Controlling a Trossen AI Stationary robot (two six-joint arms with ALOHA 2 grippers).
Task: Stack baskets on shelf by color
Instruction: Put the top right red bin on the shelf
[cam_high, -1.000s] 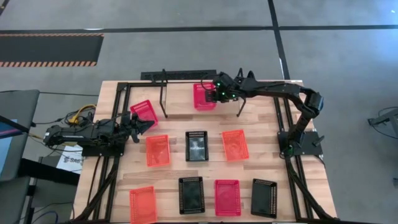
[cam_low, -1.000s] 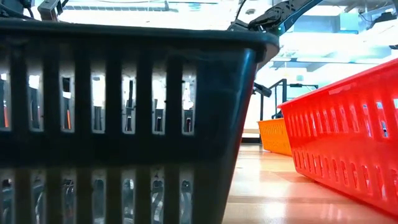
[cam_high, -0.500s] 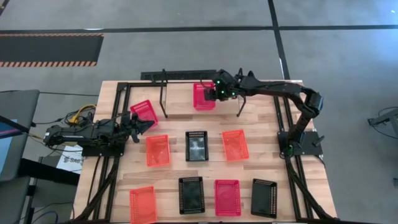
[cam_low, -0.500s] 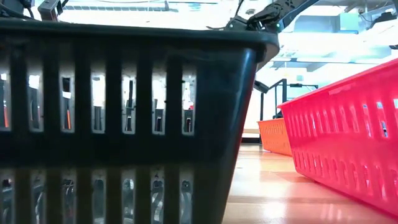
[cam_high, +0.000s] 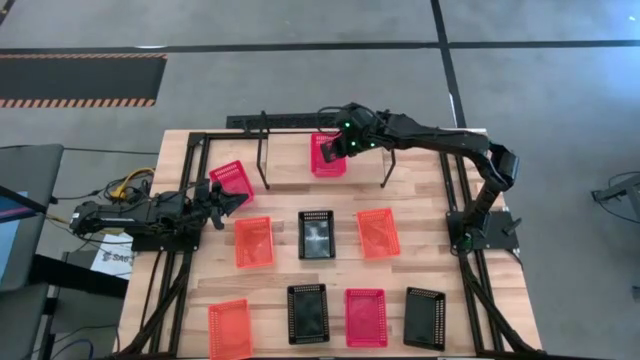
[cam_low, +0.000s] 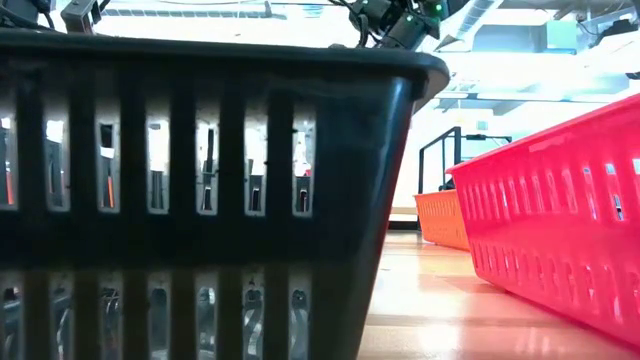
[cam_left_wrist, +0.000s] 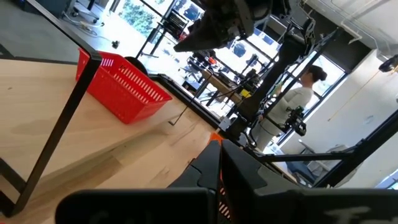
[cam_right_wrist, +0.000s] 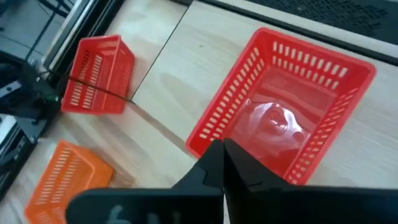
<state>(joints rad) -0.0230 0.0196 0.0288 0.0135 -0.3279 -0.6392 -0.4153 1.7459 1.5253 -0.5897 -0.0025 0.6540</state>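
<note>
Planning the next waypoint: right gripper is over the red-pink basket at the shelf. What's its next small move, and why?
Probably lift the right gripper clear and swing it toward the front-row red-pink basket. It looks empty, fingers together, above the red-pink basket sitting in the shelf, which holds just that one. The left gripper waits at the table's left side.

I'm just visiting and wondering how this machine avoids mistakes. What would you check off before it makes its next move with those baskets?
1. Red-pink basket set down on the shelf area: ok, it sits flat between the uprights.
2. Right gripper let go of it: ok, its fingers look shut and above the basket, holding nothing.
3. Second red-pink basket within reach: ok, it lies by the left gripper, beside the shelf.
4. Third red-pink basket unobstructed: ok, at the near edge between two black ones.
5. Left gripper empty: ok, its fingers are shut with nothing between them.
6. People away from the table: ok, a person stands far behind.
</note>
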